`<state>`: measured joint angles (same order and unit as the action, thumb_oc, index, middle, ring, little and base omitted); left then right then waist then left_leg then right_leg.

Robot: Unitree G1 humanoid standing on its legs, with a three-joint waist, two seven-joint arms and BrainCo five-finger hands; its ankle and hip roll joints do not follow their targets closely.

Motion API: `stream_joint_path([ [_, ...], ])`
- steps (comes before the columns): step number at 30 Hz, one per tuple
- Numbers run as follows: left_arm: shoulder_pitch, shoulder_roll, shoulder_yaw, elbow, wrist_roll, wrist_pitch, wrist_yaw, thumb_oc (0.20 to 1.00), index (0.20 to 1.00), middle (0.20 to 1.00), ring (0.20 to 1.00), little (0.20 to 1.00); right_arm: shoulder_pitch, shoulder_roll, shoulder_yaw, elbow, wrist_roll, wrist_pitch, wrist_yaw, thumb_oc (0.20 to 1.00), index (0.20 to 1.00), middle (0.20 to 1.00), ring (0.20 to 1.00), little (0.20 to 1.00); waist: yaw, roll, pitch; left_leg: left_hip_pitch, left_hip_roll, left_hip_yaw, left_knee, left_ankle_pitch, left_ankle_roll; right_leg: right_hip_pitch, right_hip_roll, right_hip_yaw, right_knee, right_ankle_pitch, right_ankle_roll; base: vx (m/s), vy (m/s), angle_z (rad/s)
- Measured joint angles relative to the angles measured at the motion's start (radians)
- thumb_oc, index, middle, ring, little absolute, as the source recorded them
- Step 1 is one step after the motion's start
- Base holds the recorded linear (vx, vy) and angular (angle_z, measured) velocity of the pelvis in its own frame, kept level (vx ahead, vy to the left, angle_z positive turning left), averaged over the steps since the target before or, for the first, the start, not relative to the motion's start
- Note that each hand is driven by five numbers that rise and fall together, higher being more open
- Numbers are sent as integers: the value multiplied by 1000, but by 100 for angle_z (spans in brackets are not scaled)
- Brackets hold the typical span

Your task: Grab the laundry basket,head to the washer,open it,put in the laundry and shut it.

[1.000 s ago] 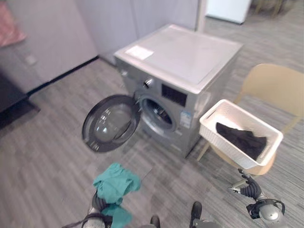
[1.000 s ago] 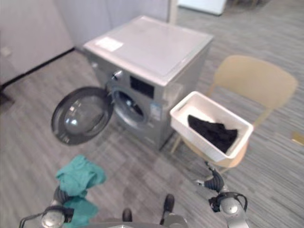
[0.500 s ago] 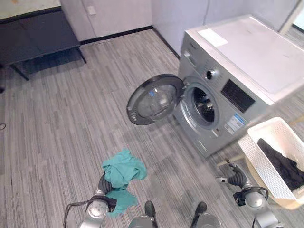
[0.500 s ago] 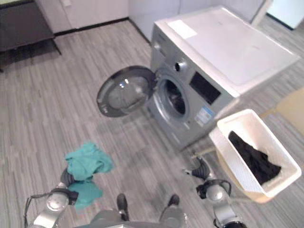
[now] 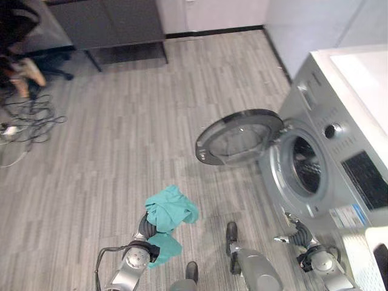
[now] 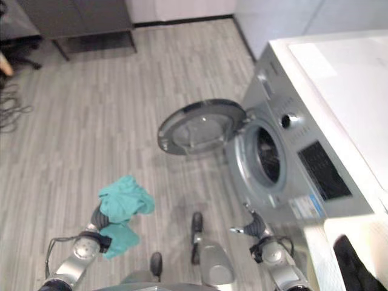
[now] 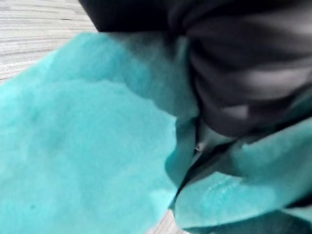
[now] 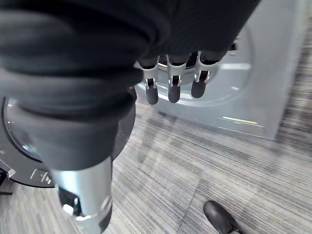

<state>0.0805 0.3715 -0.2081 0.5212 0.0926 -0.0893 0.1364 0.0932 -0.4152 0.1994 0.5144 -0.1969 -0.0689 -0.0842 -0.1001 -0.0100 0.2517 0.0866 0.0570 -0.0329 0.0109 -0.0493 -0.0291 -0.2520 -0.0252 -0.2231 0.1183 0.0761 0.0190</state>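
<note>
Teal laundry held short of the open washer

Teal cloth (image 5: 171,210) is bunched over the left hand (image 5: 145,227), whose fingers are closed on it. Bare grey floor (image 5: 121,139) separates it from the washer (image 5: 339,151), whose door (image 5: 238,136) hangs open. Near the washer's front, the right hand (image 8: 170,80) hangs relaxed and empty.
</note>
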Motion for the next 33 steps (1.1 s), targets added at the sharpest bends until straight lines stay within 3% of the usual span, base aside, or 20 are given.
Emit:
stream_joint_path([
  [3,10,-2,0,0,-1,3,-12,200,200,200,200,200,-44,-2,-5,-2,1,-3,0,1000,1000,1000,1000,1000,4,-14,-2,-50,0,54,164,16,-39,66,9,-7,-46,-20,-26,158,-75,31],
  [4,17,-2,-1,0,-1,4,-17,200,200,200,200,200,-55,-3,-6,-2,1,-3,-1,1000,1000,1000,1000,1000,7,-19,-2,-62,5,76,211,8,-41,89,11,-1,-58,-11,-37,237,-47,-38],
  [5,19,-7,-2,-4,-1,3,-24,200,200,200,200,200,-72,-20,-6,-11,1,-10,-2,1000,1000,1000,1000,1000,20,-27,-7,-107,5,107,298,-29,-64,140,25,32,-104,-8,-81,230,-47,-37],
  [6,10,-7,-2,-4,-1,2,-25,200,200,200,200,200,-73,-23,-5,-10,1,-9,-2,1000,1000,1000,1000,1000,20,-32,-6,-131,3,117,306,-38,-58,155,30,40,-125,-7,-83,324,-13,-49],
  [7,-2,-5,2,-4,-1,2,-25,200,200,200,200,200,-70,-19,-2,-5,1,-3,-2,1000,1000,1000,1000,1000,31,-58,-6,-132,-11,143,227,-47,-48,179,30,60,-161,16,-100,120,15,-33],
  [8,-7,1,-1,-9,-1,3,-27,200,200,200,200,200,-71,-13,4,2,1,-2,-4,1000,1000,1000,1000,1000,22,-68,-13,-173,-9,130,154,-24,-59,221,45,75,-197,9,-93,266,52,-53],
  [10,-12,5,-2,-9,0,2,-27,200,200,200,200,200,-68,-10,9,13,1,-1,-5,1000,1000,1000,1000,1000,33,-81,-17,-210,-1,123,53,28,-61,237,63,106,-201,1,-95,267,100,-58],
  [11,-20,6,-3,-8,0,3,-27,200,200,200,200,200,-66,-3,9,32,1,0,-6,1000,1000,1000,1000,1000,48,-85,-18,-257,8,74,-9,85,-61,248,85,149,-201,-2,-95,247,133,-84],
  [16,-14,5,-23,1,-1,4,-25,200,200,200,200,200,-42,2,6,62,1,2,-12,1000,1000,1000,1000,1000,72,-71,-25,-312,33,-11,-22,152,-48,311,107,265,-201,-34,-111,274,225,-89],
  [18,-16,2,-33,0,-1,3,-26,200,200,200,200,200,-29,-4,5,75,1,2,-20,1000,1000,1000,1000,1000,68,-42,-40,-293,41,-9,-21,153,-38,327,108,289,-201,-45,-94,277,272,-55],
  [19,-20,-4,-53,2,0,4,-26,200,200,200,200,200,-7,-7,2,93,1,4,-25,1000,1000,1000,1000,1000,47,-13,-56,-241,43,18,-36,165,-22,358,96,311,-197,-83,-71,341,366,-34],
  [21,-22,-6,-67,1,0,3,-26,200,200,200,200,200,6,0,2,92,1,2,-25,1000,1000,1000,1000,1000,43,-13,-61,-201,5,77,-38,173,8,348,48,318,-113,-141,-19,256,293,-35],
  [23,-41,16,-83,0,0,4,-26,200,200,200,200,200,12,13,6,69,1,-1,-24,1000,1000,1000,1000,1000,24,-31,-72,-179,-58,128,-33,129,55,278,-24,328,50,-230,28,157,238,-44],
  [25,-42,34,-76,-9,1,4,-21,200,200,200,200,200,-16,30,8,60,0,2,-21,1000,1000,1000,1000,1000,32,-33,-75,-170,-63,213,-45,140,70,189,-41,333,186,-254,59,107,173,-94],
  [26,-48,50,-65,-13,1,4,-19,200,200,200,200,200,-30,42,9,28,0,1,-22,1000,1000,1000,1000,1000,33,-37,-76,-169,-67,271,-45,129,73,122,-60,309,258,-254,65,95,127,-121],
  [28,-52,77,-53,-12,1,6,-16,200,200,200,200,200,-46,63,15,-20,0,-3,-21,1000,1000,1000,1000,1000,31,-39,-76,-157,-74,323,-52,113,86,64,-101,224,314,-250,74,124,143,-110],
  [29,-74,81,-59,-19,1,6,-15,200,200,200,200,200,-34,67,22,-25,0,1,-19,1000,1000,1000,1000,1000,12,-50,-74,-130,-75,349,-52,89,59,57,-110,189,305,-245,84,216,232,-135],
  [30,-63,90,-50,-23,0,6,-13,200,200,200,200,200,-40,76,52,-26,-1,0,-18,1000,1000,1000,1000,1000,15,-64,-79,-91,-72,415,-72,72,60,42,-119,103,291,-238,94,211,144,-158],
  [32,-57,99,-33,-36,1,8,-14,200,200,200,200,200,-46,85,82,-21,-3,-4,-11,1000,1000,1000,1000,1000,24,-69,-82,-83,-61,498,-66,24,15,-11,-122,-70,265,-234,94,176,94,-141],
  [33,-51,108,-42,-58,2,8,-16,200,200,200,200,200,-47,82,84,-13,-5,1,-4,1000,1000,1000,1000,1000,32,-74,-84,-82,-61,518,-61,15,13,-26,-124,-167,248,-230,87,148,-19,-88],
])
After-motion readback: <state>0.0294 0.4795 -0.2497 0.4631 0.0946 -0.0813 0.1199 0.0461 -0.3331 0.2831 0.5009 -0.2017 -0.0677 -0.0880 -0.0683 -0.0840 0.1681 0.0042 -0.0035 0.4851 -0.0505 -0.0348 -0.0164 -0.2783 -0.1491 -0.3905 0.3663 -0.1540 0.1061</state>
